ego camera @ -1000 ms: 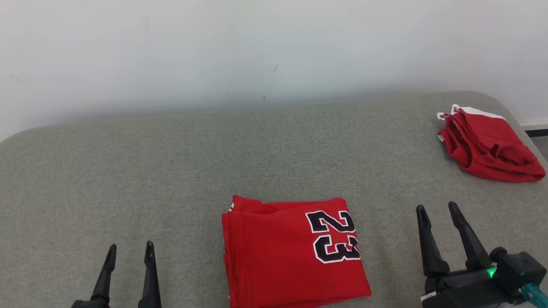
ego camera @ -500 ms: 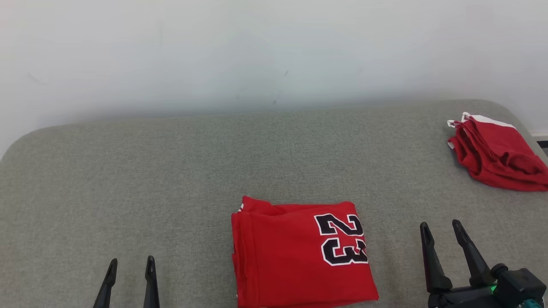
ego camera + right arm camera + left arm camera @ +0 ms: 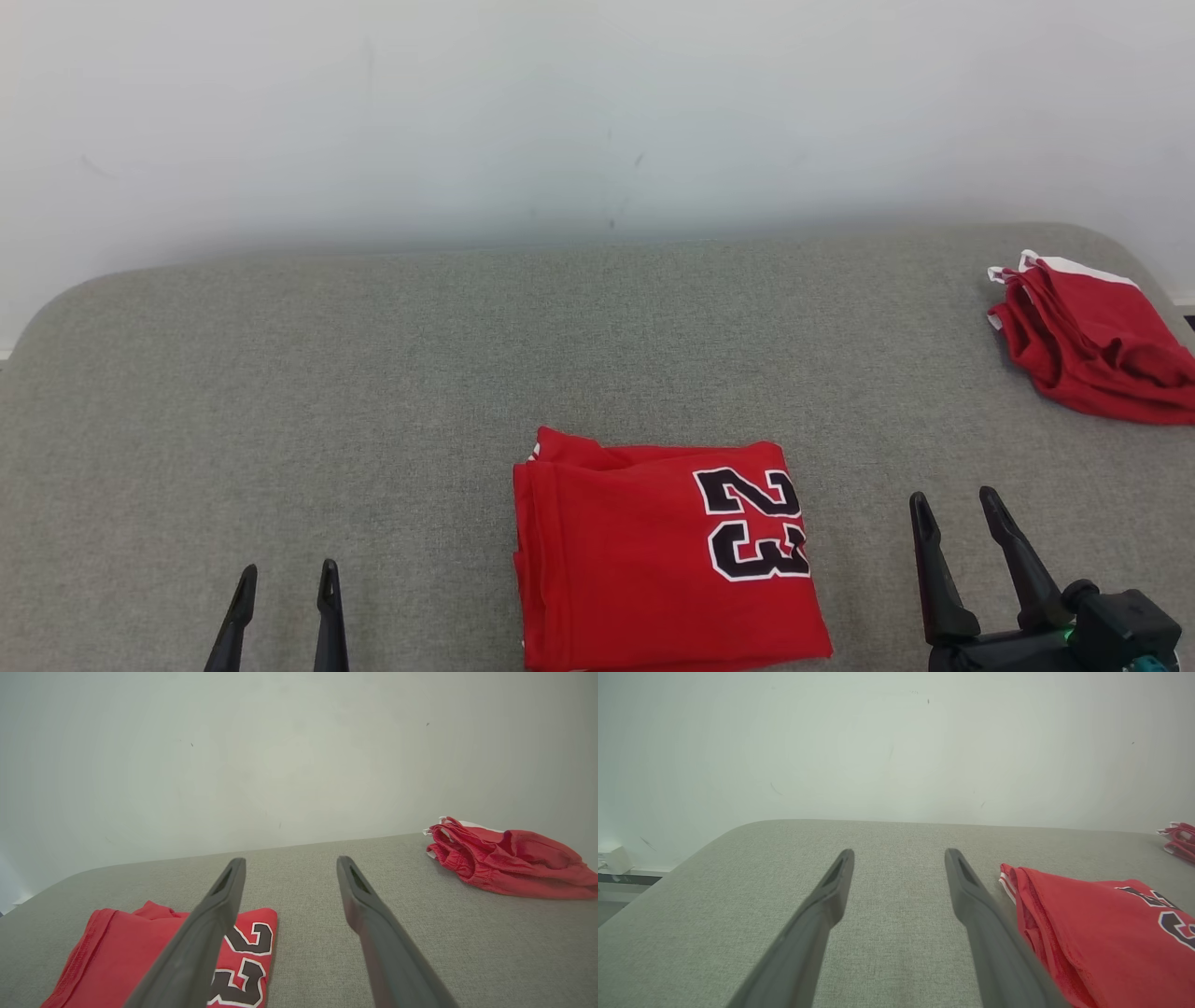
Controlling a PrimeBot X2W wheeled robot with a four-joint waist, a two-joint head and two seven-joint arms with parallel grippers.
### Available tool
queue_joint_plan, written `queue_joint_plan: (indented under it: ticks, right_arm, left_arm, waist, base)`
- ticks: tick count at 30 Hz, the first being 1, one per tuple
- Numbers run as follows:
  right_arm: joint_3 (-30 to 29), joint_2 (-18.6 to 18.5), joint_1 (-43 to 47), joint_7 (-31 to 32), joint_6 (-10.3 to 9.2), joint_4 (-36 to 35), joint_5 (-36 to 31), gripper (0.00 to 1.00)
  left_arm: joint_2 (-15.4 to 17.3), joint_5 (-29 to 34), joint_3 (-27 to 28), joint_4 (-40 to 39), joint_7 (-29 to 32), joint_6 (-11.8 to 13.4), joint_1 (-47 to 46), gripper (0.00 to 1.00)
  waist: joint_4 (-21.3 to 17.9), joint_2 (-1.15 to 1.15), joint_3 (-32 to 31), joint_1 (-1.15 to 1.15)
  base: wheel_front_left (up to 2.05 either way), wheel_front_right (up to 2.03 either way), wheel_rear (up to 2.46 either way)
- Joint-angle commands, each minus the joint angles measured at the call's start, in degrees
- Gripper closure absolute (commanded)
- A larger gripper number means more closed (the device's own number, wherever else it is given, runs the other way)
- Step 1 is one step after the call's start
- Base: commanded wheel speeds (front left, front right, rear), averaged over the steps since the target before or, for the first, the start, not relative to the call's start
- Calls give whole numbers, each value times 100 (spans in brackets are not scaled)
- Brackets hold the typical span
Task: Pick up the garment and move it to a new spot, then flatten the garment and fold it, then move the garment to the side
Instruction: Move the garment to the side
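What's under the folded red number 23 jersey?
The jersey lies flat on the grey cushion, its folded layers showing along one edge; anything else beneath is covered.

A: Head view is aimed forward and down over the grey surface [image 3: 373, 392], wall [image 3: 560, 112] at 12 o'clock.
B: Wrist views are set low, close to it, wall-facing. The folded jersey [image 3: 635, 560] is shared by all.

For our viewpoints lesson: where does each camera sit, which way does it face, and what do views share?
Head view: on the head, facing forward and down at the folded jersey; left gripper lower left, right gripper lower right.
Left wrist view: on the left wrist, along its open gripper toward the wall.
Right wrist view: on the right wrist, along its open gripper likewise.
All share the jersey.
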Motion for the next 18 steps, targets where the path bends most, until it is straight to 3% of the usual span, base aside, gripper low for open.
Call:
queue_joint_plan:
  ticks: [1,11,18]
  right_arm:
    - [4,3,17,-2,-16,30,-12,0]
    - [152,-85,-123,-2,-16,165,47,0]
    - [461,-272,-647,90,-16,829,128,0]
  left_arm:
    - [-2,-45,10,2,-16,4,39,0]
    - [-2,-62,-57,26,-16,20,-29,0]
    - [-3,-76,-134,18,-16,54,-131,0]
  waist:
    - [-6,0,0,0]
    - [54,0,38,0]
    - [271,0,118,0]
  base:
    - [0,0,0]
    - [0,0,0]
    - [0,0,0]
